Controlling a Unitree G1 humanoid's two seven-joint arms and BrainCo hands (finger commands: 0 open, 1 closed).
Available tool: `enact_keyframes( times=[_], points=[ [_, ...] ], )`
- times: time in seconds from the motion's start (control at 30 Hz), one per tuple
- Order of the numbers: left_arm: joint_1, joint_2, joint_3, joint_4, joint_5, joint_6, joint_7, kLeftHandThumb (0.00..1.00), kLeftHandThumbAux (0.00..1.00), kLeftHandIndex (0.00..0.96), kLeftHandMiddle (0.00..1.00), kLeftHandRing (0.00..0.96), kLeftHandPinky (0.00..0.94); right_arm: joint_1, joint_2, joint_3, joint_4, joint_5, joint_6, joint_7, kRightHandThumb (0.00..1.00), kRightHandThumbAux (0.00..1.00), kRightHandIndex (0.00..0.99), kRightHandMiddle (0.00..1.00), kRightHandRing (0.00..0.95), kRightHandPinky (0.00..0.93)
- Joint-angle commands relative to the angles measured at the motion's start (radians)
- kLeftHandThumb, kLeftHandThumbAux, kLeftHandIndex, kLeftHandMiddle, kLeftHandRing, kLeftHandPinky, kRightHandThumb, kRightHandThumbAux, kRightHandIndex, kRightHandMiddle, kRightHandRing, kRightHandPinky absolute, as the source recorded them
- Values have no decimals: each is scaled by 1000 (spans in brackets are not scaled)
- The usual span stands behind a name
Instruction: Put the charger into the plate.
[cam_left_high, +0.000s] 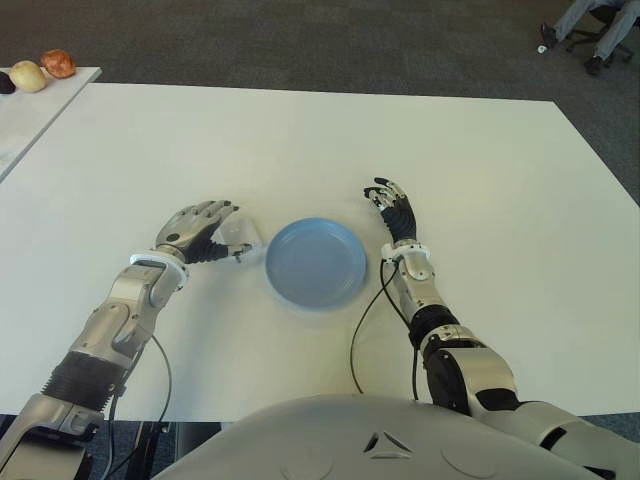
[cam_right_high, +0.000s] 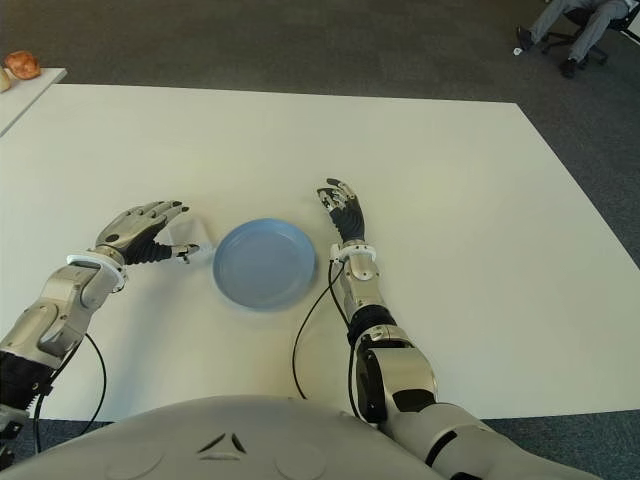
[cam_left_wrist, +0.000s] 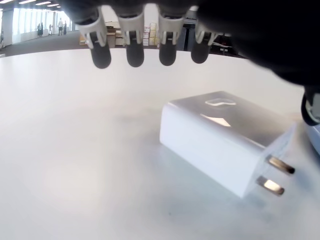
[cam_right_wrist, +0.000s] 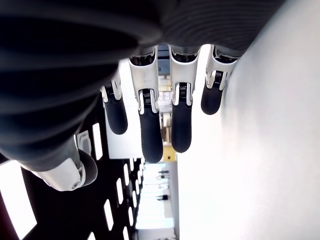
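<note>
On a wide white table (cam_left_high: 300, 140) in front of the robot sits a round blue plate (cam_left_high: 316, 262), lying flat and holding nothing. Just to the left of the plate lies a small white charger (cam_left_high: 240, 238), a boxy wall plug resting on its side on the table; the left wrist view shows its two metal prongs pointing sideways, towards the plate's side. The left hand (cam_left_high: 195, 232) shows over and beside the charger, palm down, with its fingers (cam_left_wrist: 135, 47) spread and arched above the charger without closing on it; a clear gap shows between the fingertips and the charger's top, though the thumb is near the prong end. The right hand (cam_left_high: 393, 210) shows on the other side of the plate, just right of its rim, fingers extended and slightly apart, holding nothing. At the far left, on a second white surface (cam_left_high: 40, 105) set beside the table, are a few rounded things (cam_left_high: 58, 63), one orange-brown, one pale. Dark carpet (cam_left_high: 330, 45) lies beyond the table, and in the far right corner a seated person's legs (cam_left_high: 590, 25) and a chair base are partly visible.
</note>
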Motion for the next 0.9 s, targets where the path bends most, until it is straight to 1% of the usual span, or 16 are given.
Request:
enact_keyframes(
  times=[0.03, 0.47, 0.9],
  points=[
    [5, 0, -23, 35, 18, -23, 31, 152, 248, 0, 0, 0, 0, 59, 8, -1, 41, 1, 52, -2, 0, 602, 216, 382, 297, 155],
    [-37, -30, -66, 137, 20, -50, 80, 168, 248, 0, 0, 0, 0, 59, 8, -4, 36, 8, 61, 9, 0, 604, 205, 380, 304, 187],
    [-73, -45, -99, 198, 19, -45, 81, 145, 246, 0, 0, 0, 0, 64, 11, -11, 30, 17, 52, 24, 0, 611, 214, 383, 309, 181]
  ],
)
